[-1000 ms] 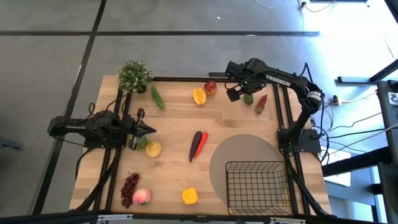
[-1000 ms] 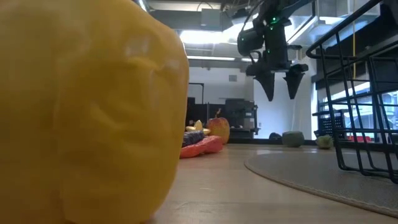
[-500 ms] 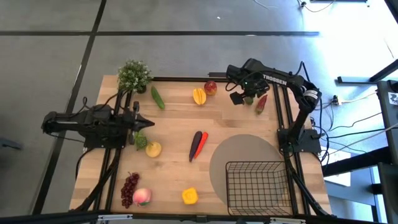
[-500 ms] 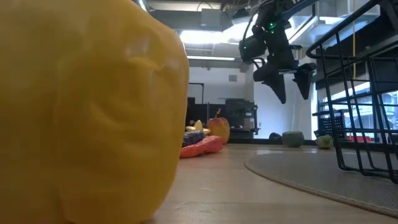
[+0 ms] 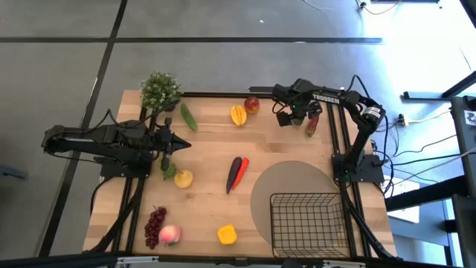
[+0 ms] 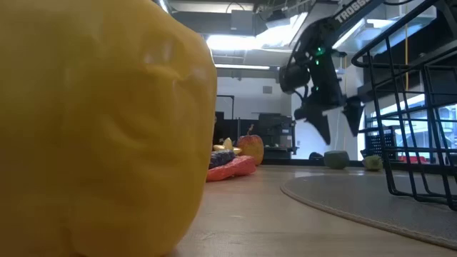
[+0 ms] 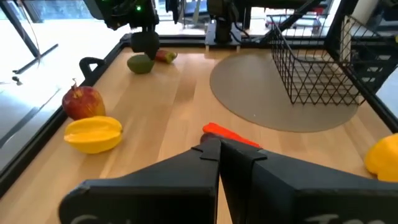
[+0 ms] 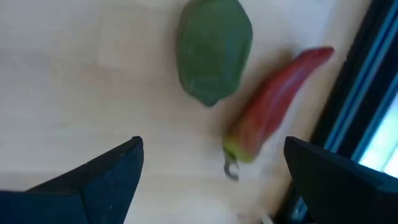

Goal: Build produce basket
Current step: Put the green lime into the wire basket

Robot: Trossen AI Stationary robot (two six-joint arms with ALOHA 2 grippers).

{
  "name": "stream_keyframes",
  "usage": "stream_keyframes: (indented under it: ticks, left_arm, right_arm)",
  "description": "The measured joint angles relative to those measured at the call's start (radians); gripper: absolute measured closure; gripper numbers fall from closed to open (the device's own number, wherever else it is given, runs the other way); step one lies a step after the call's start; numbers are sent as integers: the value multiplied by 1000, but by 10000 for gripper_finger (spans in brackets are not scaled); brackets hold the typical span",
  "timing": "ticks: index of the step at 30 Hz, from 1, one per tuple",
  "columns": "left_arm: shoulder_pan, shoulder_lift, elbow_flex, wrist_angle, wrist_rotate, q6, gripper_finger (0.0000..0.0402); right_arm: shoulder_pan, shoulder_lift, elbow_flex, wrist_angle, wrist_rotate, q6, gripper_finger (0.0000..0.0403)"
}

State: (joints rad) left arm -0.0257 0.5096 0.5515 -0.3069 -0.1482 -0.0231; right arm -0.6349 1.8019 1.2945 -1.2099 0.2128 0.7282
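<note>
Right gripper [image 5: 296, 115]: high in the upper right of the high view, fingers spread wide and empty, poised over a green fruit [image 8: 214, 51] and a red chili [image 8: 273, 102].
Left gripper [image 5: 169, 145]: waits at the left of the table, fingers pressed together, holding nothing.
Basket [image 5: 309, 223]: lower right of the high view, on a round grey mat [image 5: 286, 182], with no produce visible inside.
Step in hand: judged as the approach to a first pick, the green fruit or the chili.
Doing it well: centre the 2 fingers on 1 item only; the chili lies just beside the fruit, so a careless descent could nudge both.
Right wrist view: shows fruit and chili near each other but apart, which the high view hides under the arm.
Low view: the yellow pepper [image 6: 100, 128] fills the left half; the fingertips hang clear above the table.
</note>
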Motion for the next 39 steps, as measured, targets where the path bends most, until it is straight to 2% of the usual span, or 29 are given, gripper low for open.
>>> stream_keyframes:
  ticks: [3, 10, 19, 23, 28, 39]
  left_arm:
    - [0, 9, 1, 3, 0, -1, 401]
    - [0, 8, 1, 8, 0, -2, 401]
    - [0, 8, 1, 8, 0, -3, 401]
    - [0, 8, 1, 8, 0, -3, 401]
    - [0, 8, 2, 9, 0, -4, 401]
    - [0, 8, 2, 9, 0, -4, 401]
  right_arm:
    - [0, 0, -47, 99, 41, -25, 27]
    - [-16, 0, -153, 280, 41, -80, 27]
    - [-33, 0, -212, 356, 76, -56, 28]
    - [-33, 0, -227, 393, 101, -50, 41]
    - [-33, 0, -230, 413, 101, -50, 88]
    - [-33, 0, -229, 414, 94, -51, 246]
